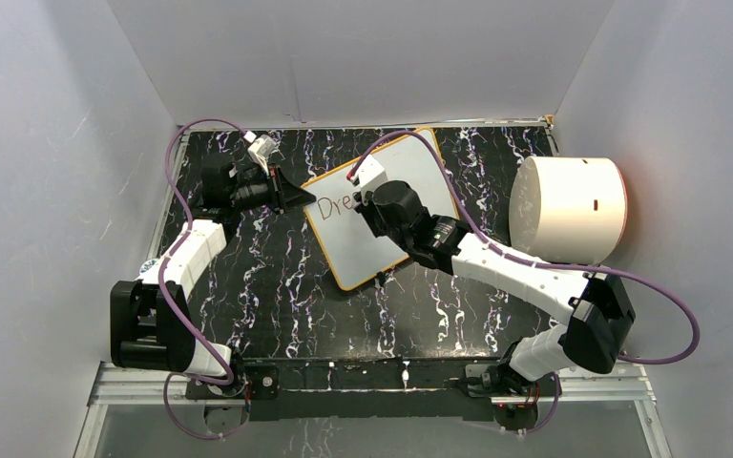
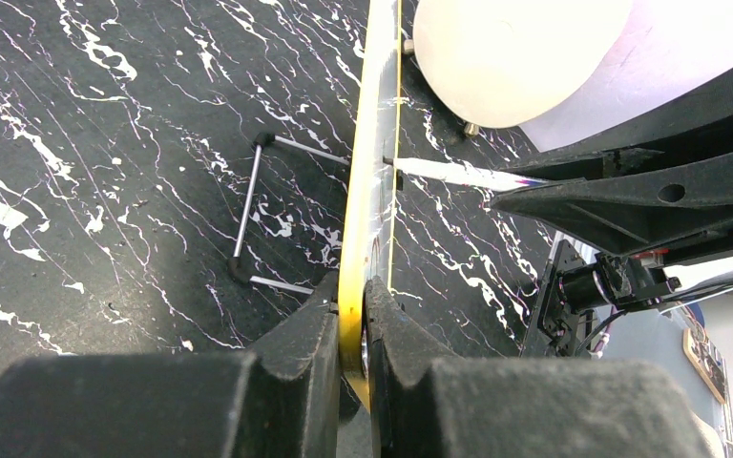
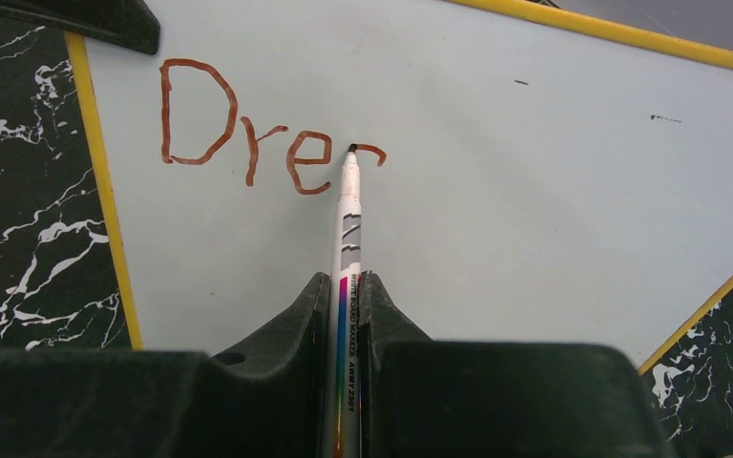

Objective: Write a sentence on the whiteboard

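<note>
Right wrist view, right gripper (image 3: 344,286) clamped on marker (image 3: 347,219), tip touching whiteboard (image 3: 534,191), left gripper (image 2: 353,301) clamped on its rim.

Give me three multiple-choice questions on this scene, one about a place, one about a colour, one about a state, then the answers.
1. Seen from above, where does the white cylinder stand relative to the whiteboard?
A) left of it
B) right of it
C) on it

2. What colour is the lettering on the whiteboard?
A) reddish-brown
B) green
C) blue

3. What state is the left end effector in?
A) open above the table
B) shut on the whiteboard's yellow rim
C) open around the cylinder

Answers:
1 B, the top view shows it to the board's right.
2 A, the right wrist view shows reddish-brown strokes.
3 B, the left wrist view shows its jaws pinching the rim.
</note>
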`<state>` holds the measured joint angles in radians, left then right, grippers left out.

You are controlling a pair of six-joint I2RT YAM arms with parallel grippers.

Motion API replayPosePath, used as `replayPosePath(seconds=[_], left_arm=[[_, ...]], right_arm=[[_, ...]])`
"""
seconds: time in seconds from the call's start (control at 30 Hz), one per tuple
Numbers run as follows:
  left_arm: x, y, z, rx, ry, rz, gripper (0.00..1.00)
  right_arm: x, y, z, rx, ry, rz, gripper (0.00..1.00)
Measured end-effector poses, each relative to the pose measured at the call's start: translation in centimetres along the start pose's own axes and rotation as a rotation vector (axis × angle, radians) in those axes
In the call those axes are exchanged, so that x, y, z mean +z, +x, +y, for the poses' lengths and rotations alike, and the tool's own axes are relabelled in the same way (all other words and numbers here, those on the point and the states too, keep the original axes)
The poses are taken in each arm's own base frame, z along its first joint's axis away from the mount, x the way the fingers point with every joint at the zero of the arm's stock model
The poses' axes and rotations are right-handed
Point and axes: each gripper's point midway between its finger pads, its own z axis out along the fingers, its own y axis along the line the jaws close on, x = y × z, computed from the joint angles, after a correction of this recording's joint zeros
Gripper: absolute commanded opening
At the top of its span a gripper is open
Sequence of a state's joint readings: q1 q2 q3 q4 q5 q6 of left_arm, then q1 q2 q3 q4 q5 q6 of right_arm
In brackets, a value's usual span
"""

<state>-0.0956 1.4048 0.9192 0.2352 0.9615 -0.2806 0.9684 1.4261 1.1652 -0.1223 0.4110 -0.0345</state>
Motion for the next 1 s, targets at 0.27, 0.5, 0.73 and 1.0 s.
replayPosePath(seconds=[0.27,0.5,0.73,1.0], left_arm=[[0.0,0.0,0.0,0.0,0.0,0.0,0.0],[0.0,0.0,0.0,0.0,0.0,0.0,0.0],[0.0,0.0,0.0,-0.001,0.001,0.001,0.0],[0.0,-0.1,-0.1,-0.001,0.001,0.002,0.0]], right_arm=[[0.0,0.1,0.3,0.0,-0.019,0.002,0.0],[-0.1,0.3,0.4,-0.003,-0.024,0.012,0.0],[-0.4,1.2,0.5,-0.01,-0.035,0.039,0.0],[-0.7,1.8,0.4,-0.017,-0.031,0.058,0.0]])
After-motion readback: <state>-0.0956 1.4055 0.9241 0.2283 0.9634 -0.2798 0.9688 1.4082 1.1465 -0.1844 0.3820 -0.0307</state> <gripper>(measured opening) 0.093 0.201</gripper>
